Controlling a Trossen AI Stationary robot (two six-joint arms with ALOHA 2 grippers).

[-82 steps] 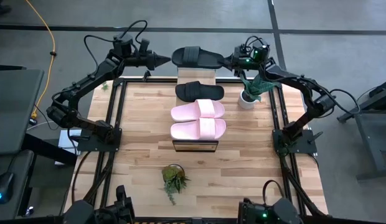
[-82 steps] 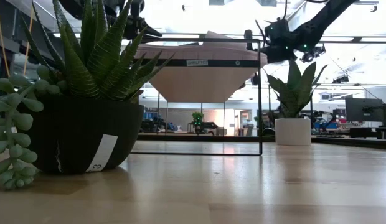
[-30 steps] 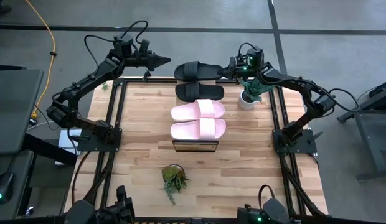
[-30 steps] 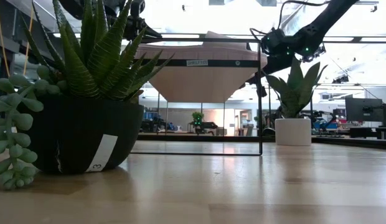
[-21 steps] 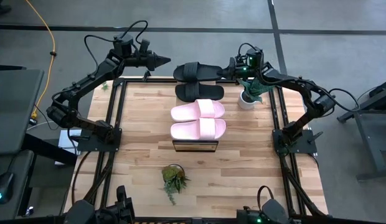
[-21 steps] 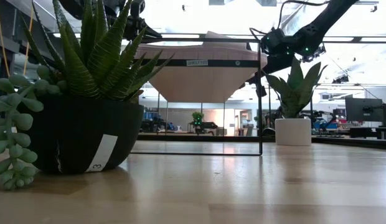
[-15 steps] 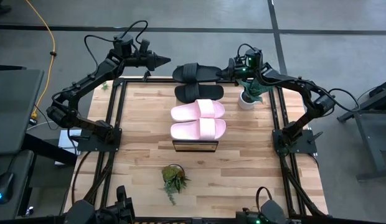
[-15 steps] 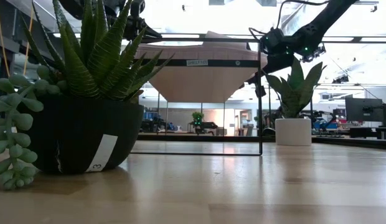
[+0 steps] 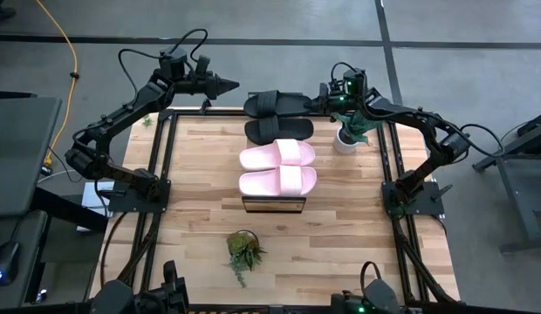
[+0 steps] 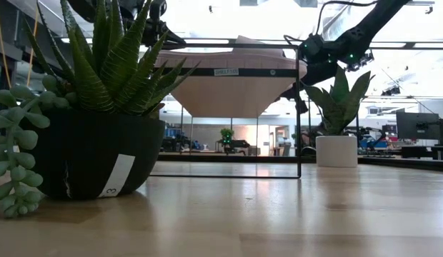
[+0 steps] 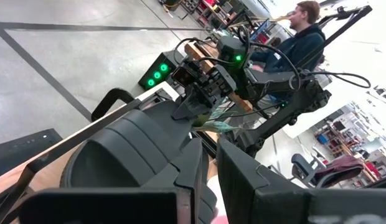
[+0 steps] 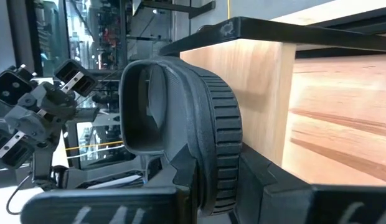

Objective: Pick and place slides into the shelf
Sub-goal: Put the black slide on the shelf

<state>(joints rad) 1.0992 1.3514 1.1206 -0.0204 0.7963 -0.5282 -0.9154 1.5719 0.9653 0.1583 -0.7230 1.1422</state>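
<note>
One black slide [image 9: 277,103], lying crosswise over the shelf [image 9: 274,203], is clamped in the right tool [image 9: 320,102].

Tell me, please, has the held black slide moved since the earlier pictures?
Yes. The black slide in the right pincer has moved closer to the shelf.

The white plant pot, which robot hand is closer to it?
The right one. The right gripper is just beside the white plant pot, holding a black slide at the far end of the shelf. The left gripper is across the shelf, farther away.
</note>
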